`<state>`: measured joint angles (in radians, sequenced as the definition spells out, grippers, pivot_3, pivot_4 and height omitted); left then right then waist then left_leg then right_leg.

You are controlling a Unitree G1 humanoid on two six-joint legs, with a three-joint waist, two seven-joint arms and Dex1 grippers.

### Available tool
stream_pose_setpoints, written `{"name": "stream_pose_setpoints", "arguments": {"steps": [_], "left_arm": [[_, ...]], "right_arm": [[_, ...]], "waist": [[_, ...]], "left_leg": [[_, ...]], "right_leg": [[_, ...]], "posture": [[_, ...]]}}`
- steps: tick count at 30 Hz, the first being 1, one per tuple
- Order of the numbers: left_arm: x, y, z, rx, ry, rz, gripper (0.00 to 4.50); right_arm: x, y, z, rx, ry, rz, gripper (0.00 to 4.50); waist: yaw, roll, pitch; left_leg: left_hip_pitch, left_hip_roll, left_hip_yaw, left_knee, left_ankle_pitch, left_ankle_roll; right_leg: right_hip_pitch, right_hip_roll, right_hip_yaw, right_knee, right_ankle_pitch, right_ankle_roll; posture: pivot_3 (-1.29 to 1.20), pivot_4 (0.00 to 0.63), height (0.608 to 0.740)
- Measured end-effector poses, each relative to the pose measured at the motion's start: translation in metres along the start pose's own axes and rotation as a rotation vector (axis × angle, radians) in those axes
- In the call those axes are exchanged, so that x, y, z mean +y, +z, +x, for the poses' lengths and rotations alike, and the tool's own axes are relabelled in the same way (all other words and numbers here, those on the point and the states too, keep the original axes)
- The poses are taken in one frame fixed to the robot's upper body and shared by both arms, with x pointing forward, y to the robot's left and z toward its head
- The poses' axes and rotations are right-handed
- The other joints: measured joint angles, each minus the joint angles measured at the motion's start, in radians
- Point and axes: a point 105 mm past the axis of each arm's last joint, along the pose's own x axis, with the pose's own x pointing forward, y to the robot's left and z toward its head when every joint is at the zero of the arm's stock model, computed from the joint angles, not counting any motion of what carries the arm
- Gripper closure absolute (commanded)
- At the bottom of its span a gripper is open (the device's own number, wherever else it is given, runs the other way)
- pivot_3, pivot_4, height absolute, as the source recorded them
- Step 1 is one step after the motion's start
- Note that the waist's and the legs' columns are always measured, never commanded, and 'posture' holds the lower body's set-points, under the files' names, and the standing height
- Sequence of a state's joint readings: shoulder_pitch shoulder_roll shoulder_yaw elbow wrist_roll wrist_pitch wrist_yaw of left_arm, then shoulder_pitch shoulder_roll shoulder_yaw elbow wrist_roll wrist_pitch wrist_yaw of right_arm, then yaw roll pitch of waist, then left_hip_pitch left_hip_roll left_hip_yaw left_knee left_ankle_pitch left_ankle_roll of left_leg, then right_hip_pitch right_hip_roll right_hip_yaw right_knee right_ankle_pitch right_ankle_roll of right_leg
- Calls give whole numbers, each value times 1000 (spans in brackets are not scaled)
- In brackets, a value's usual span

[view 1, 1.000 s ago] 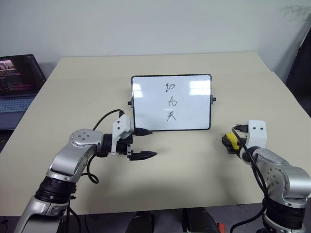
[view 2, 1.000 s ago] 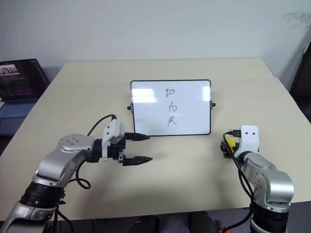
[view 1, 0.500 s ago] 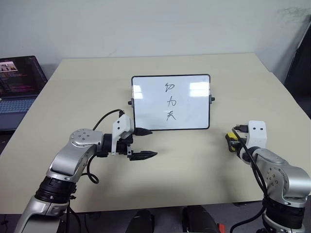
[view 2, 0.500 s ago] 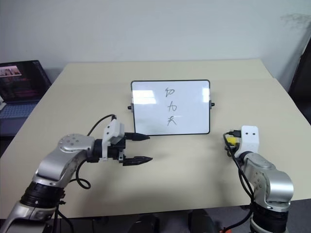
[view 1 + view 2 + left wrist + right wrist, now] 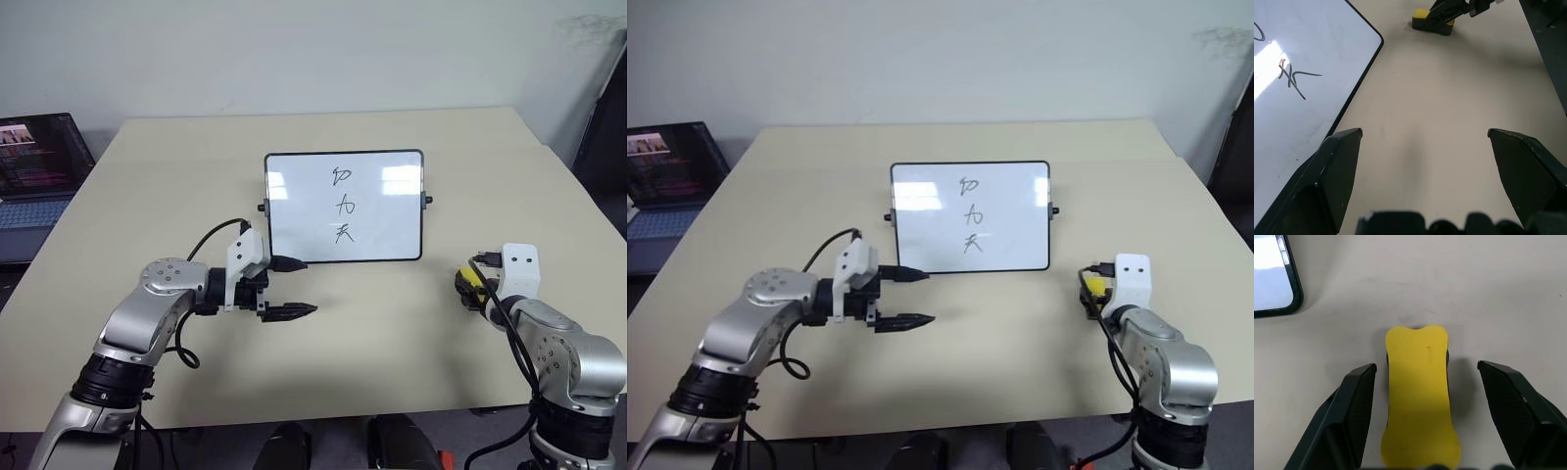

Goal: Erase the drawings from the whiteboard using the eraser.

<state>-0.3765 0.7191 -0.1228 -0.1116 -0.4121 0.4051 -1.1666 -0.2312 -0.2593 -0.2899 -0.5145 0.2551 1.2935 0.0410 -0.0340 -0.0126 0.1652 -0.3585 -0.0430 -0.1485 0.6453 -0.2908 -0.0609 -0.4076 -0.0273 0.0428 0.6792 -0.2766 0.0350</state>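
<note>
The right wrist view gives what the head views cannot: the eraser (image 5: 1419, 394) lies flat on the table (image 5: 1459, 289) between the right gripper's (image 5: 1426, 421) two fingers, which stand apart with a gap on each side, touching nothing. In the head views the eraser (image 5: 470, 284) is a yellow spot half hidden behind that gripper, at the table's near right, well right of the board (image 5: 344, 207). The left wrist view shows the left gripper (image 5: 1425, 147) spread wide and empty over bare table, beside the board's near corner. The drawings (image 5: 341, 205) stand in a column at the board's middle. The left arm is bent across, gripper pointing right; the right gripper points forward and down.
</note>
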Motion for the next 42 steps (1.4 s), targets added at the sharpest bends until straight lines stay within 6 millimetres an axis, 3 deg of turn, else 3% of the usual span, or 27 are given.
{"name": "stream_pose_setpoints", "arguments": {"steps": [14,17,22,33,36,42], "left_arm": [[1,-1,0,7,3,4,0],[1,-1,-1,9,5,5,0],[1,-1,-1,11,7,5,0],[1,0,-1,8,8,23,0],[1,0,-1,8,8,24,0],[4,2,0,2,18,31,0]], "right_arm": [[3,6,9,-14,0,-1,1182],[3,6,9,-14,-1,-2,1738],[3,7,9,-16,1,-3,3394],[3,9,9,-28,1,-13,3434],[8,24,9,-96,26,-64,3434],[38,90,3,-366,126,-194,3434]], "waist": [[0,0,0],[0,0,0],[0,0,0],[0,0,0],[-2,0,0],[-9,0,0]], "left_leg": [[0,0,0,0,0,0],[0,0,0,0,0,0],[0,0,0,0,0,0],[0,0,0,0,0,0],[0,0,0,0,0,0],[0,0,0,0,0,0]], "right_leg": [[0,0,0,0,0,0],[0,0,0,0,0,0],[0,0,0,0,0,0],[0,0,0,0,0,0],[0,0,0,0,0,0],[0,0,0,0,0,0]], "posture": [[0,150,740],[0,150,740],[0,150,740],[0,150,740],[0,150,740],[0,150,740]]}}
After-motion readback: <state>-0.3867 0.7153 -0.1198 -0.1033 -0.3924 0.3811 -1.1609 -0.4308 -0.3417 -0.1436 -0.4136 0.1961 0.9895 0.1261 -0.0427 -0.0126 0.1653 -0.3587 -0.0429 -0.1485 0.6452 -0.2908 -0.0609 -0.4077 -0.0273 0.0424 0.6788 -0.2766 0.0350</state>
